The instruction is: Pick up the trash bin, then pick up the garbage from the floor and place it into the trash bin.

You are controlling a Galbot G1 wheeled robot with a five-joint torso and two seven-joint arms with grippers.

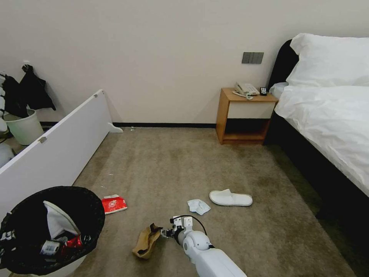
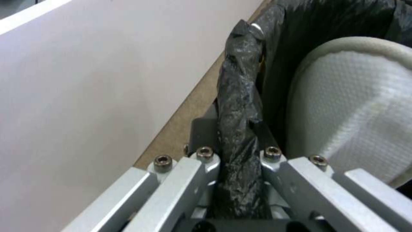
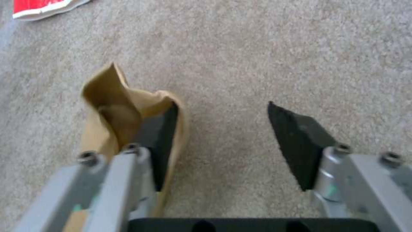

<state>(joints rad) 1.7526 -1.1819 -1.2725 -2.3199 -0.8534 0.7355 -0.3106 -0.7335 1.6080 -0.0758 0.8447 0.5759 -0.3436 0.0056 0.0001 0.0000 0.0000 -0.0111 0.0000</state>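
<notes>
Partly hidden left end effector (image 2: pixel 234 154) clamping trash bin (image 1: pixel 90 209) rim, right end effector (image 3: pixel 223 141) wide, one pad inside paper bag (image 3: pixel 111 109).

I count one trash bin (image 1: pixel 23 215) holding one white slipper (image 1: pixel 57 221) and one red can (image 1: pixel 75 241). On the carpet lie one more slipper (image 1: pixel 230 198), one brown paper bag (image 1: pixel 146 240), one red-white packet (image 1: pixel 113 204) and one pale tissue (image 1: pixel 198 206). One pale bucket (image 1: pixel 25 127) stands by the wall.
</notes>
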